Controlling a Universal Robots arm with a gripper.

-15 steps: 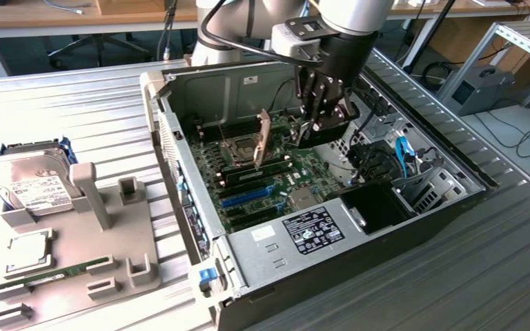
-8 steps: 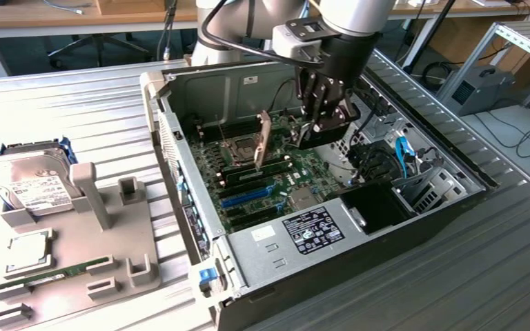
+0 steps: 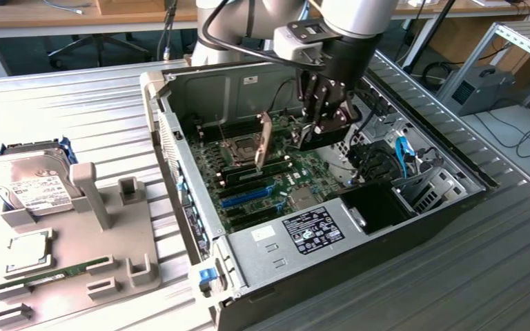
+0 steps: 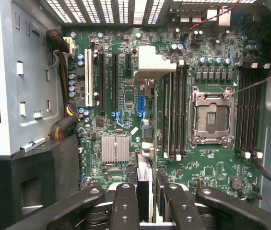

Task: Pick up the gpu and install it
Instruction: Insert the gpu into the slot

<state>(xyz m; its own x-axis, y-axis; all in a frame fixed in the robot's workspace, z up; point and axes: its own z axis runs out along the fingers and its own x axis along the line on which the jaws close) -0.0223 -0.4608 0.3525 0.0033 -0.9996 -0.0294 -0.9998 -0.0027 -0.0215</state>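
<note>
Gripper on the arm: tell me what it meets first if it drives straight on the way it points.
The gripper, clamped on the dark edge-on gpu card, points at the green motherboard. Going straight, the card would probably reach the board first, near the blue-latched slot, though depth is unclear.

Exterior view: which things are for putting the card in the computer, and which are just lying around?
For the job: black gripper, holding the dark gpu card; open grey computer case; green motherboard inside it.
Lying about: silver hard drive with white label; long green memory stick; square silver chip, all on the grey tray.
</note>
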